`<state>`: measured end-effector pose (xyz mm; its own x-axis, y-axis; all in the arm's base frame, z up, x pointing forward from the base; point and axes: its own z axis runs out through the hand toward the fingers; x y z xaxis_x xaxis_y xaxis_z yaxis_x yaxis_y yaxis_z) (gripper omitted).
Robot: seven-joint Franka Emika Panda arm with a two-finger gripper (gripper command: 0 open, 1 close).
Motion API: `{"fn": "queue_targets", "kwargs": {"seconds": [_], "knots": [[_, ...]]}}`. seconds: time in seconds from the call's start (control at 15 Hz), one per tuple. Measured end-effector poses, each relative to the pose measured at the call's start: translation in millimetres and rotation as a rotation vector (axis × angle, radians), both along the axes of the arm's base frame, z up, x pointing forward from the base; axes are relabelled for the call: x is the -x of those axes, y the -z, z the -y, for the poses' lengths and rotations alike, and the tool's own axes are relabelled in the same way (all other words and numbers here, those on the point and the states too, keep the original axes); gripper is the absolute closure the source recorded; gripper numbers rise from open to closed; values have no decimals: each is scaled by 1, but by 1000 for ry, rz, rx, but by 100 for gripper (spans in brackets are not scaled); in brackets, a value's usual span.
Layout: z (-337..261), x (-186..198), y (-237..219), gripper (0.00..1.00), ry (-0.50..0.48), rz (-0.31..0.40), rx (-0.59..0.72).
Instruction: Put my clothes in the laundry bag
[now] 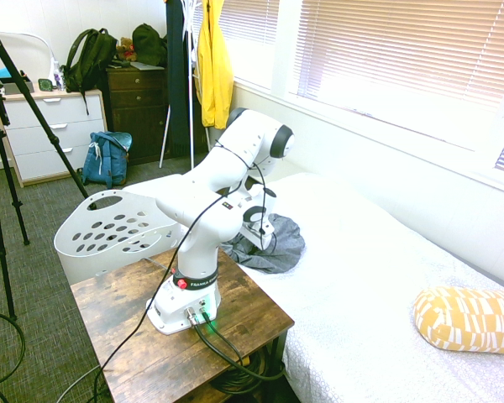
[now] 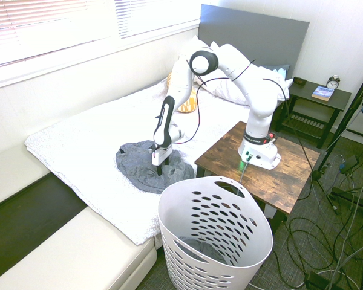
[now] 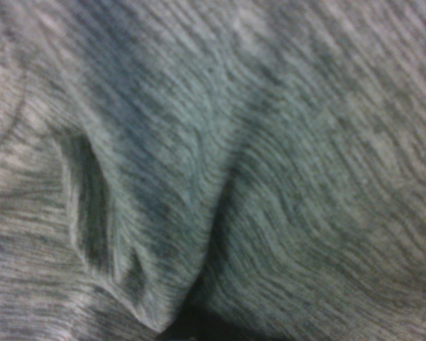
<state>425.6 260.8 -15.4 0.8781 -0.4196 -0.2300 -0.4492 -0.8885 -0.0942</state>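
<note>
Bedroom with a white-covered bed (image 2: 78, 157) under window blinds (image 1: 403, 50). Nearest in the second exterior view, a tall white plastic laundry basket (image 2: 265, 238) stands upright on the floor beside the bed, mouth up, probably put there so clothes need only a short trip over the edge. Grey fabric (image 2: 201, 246) lies inside it, low down.

Just beyond, 1 heathered dark-grey garment (image 2: 132, 166) lies crumpled on the bed, close to the mattress edge on the basket side. Above it the end effector (image 2: 163, 168) points down, its 2 fingers spread apart, tips at the cloth. No grip shows; the pose looks meant for pinching a fold. The wrist view shows ridges of cloth that should offer a hold.

Going to the basket, the load would likely need lifting above the raised rim and handle cut-outs, where hanging cloth could snag. Bare bedcover gives room on the window side.

Farther off are a yellow patterned pillow (image 2: 187, 106) and a grey headboard (image 2: 254, 36).
</note>
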Motion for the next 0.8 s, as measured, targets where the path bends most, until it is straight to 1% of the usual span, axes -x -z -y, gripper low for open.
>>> {"fn": "queue_targets", "kwargs": {"seconds": [0.8], "knots": [[1,4,2,100,0,-3,3]]}}
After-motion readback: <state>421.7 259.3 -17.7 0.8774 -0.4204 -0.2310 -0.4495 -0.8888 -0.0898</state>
